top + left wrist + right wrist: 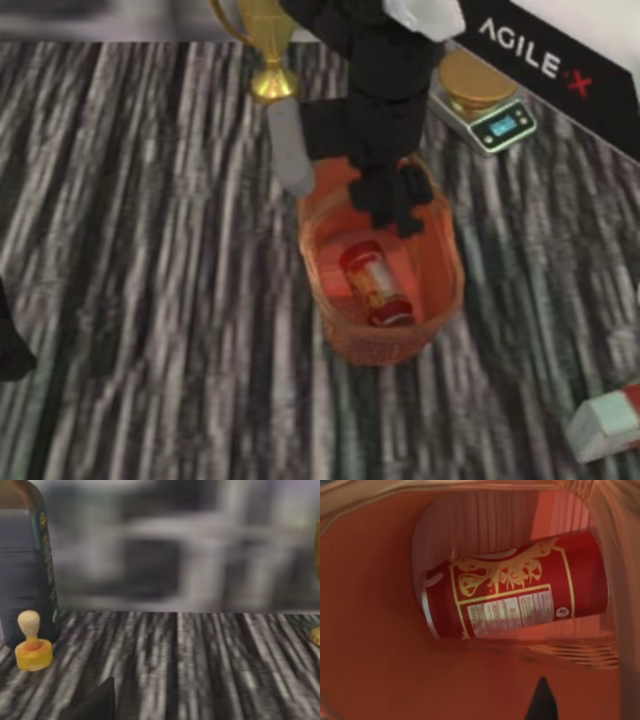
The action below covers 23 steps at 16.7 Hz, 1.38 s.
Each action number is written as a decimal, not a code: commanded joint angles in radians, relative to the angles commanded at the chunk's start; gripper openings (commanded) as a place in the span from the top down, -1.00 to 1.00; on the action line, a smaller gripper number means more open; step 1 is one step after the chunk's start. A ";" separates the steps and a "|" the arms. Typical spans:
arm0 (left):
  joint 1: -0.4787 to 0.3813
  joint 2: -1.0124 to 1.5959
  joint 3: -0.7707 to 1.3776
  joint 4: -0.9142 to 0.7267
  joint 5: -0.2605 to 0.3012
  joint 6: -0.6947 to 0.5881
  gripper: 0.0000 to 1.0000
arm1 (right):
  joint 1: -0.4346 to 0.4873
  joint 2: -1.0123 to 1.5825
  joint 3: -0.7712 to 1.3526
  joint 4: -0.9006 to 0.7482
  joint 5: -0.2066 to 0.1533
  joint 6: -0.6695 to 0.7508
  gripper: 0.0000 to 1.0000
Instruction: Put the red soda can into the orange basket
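Right gripper: the black two-finger right gripper point(392, 205) hangs over the far end of the basket, pointing straight down; its fingers stand apart with nothing between them, though from above the gap is hard to judge exactly.
Right arm pose: the black arm reaches in from the top edge of the top view and drops almost vertically to the basket's rim.
Can: the small red soda can with a cream-and-gold label and silver top point(376, 285) point(515, 595) lies on its side on the basket's ribbed floor, free of the gripper.
Basket: the oval orange woven-look basket point(443, 300) point(375, 645) sits a little right of the table's centre, and the can lies wholly inside it.
Table: the black-and-white streaked tabletop point(150, 250) carries everything.
Near the basket: a gold trophy cup point(268, 50) stands at the far edge, a grey digital scale with a gold pan point(482, 98) to the basket's far right.
Further out: a red-and-white box point(608, 420) lies at the near right corner.
Left arm: parked at the table's left edge; its wrist view shows a yellow wooden-handled stamp point(33, 642) beside a dark grey bottle point(25, 565).
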 joint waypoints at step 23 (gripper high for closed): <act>0.000 0.000 0.000 0.000 0.000 0.000 -1.00 | 0.000 0.000 0.000 0.000 0.000 0.000 1.00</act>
